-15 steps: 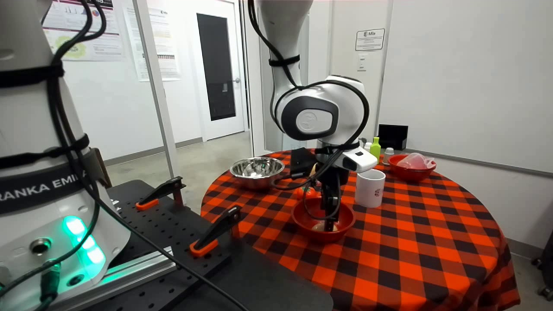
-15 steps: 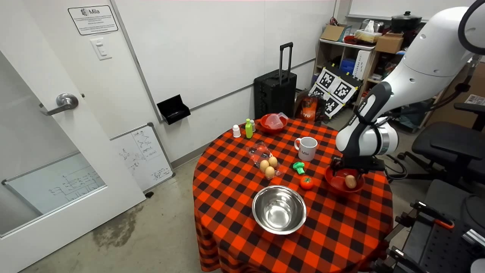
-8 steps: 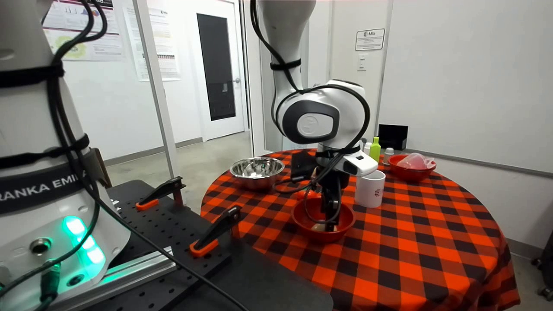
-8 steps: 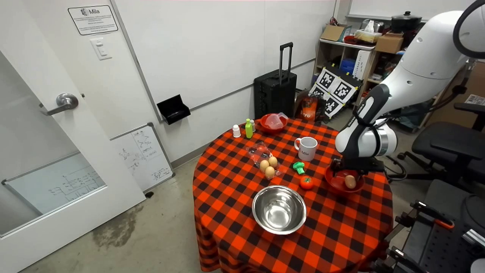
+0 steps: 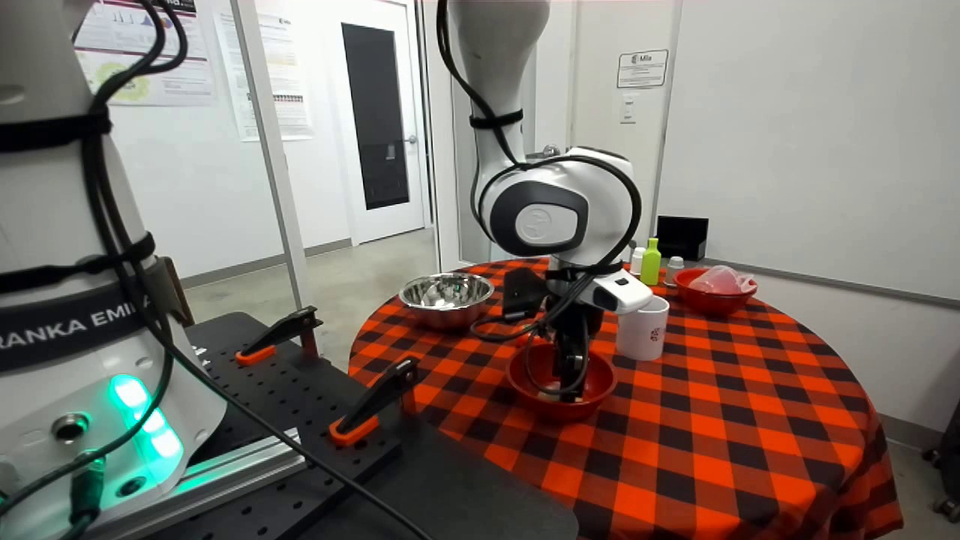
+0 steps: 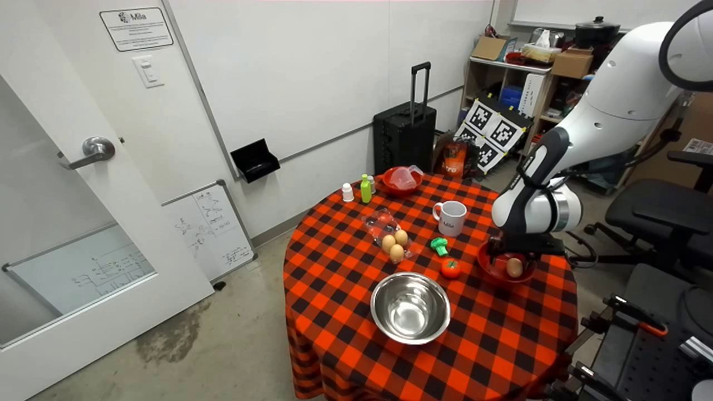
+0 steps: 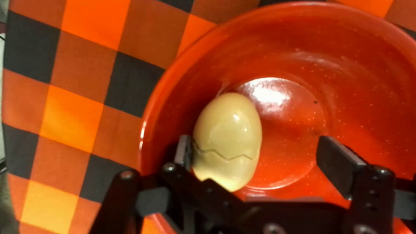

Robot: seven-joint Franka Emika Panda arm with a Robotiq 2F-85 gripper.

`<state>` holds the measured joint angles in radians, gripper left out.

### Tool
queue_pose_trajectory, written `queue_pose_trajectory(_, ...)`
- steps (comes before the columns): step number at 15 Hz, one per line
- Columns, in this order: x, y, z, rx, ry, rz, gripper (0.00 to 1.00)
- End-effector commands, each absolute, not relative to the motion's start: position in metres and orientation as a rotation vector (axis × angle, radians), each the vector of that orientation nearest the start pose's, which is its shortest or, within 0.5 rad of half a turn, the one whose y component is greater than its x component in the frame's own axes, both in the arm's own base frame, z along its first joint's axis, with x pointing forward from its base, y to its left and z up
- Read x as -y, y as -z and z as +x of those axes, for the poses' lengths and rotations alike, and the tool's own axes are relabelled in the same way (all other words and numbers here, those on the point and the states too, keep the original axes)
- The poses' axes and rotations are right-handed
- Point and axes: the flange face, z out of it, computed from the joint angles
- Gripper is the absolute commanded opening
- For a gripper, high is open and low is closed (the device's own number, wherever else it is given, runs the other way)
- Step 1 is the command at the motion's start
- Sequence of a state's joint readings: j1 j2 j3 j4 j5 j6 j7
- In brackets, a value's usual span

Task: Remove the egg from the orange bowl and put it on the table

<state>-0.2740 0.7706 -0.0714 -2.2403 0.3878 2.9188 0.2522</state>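
Observation:
The pale cream-tan egg lies in the orange bowl, near the bowl's left wall in the wrist view. My gripper is open and reaches down into the bowl with the egg between its fingers. The left finger is beside the egg, touching or nearly so; a wide gap separates the egg from the right finger. In an exterior view the egg shows in the bowl below my gripper. In an exterior view my fingers mostly hide it inside the bowl. The checked table holds the bowl.
A tomato, green broccoli and white mug stand near the bowl. The steel bowl, three other eggs by a clear carton, a green bottle and a red bowl with clear plastic are farther off.
My arm has come down a little, and the fingers sit slightly lower in the bowl. The egg shows less in an exterior view and has barely shifted.

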Motion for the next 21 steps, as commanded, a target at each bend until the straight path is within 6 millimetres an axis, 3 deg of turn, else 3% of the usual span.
queue_pose_trajectory(1, 0.194, -0.013, 0.453, -1.433, -0.147, -2.760, 0.72)
queue_pose_trajectory(4, 0.194, -0.012, 0.453, -1.438, -0.143, -2.760, 0.51)
queue_pose_trajectory(7, 0.194, -0.012, 0.454, -1.438, -0.138, -2.764, 0.44)
queue_pose_trajectory(9, 0.193, -0.013, 0.456, -1.436, -0.130, -2.769, 0.23)
queue_pose_trajectory(12, 0.188, -0.018, 0.458, -1.396, -0.114, -2.789, 0.23)
queue_pose_trajectory(21, 0.140, -0.074, 0.450, -0.886, -0.048, -3.015, 0.23)
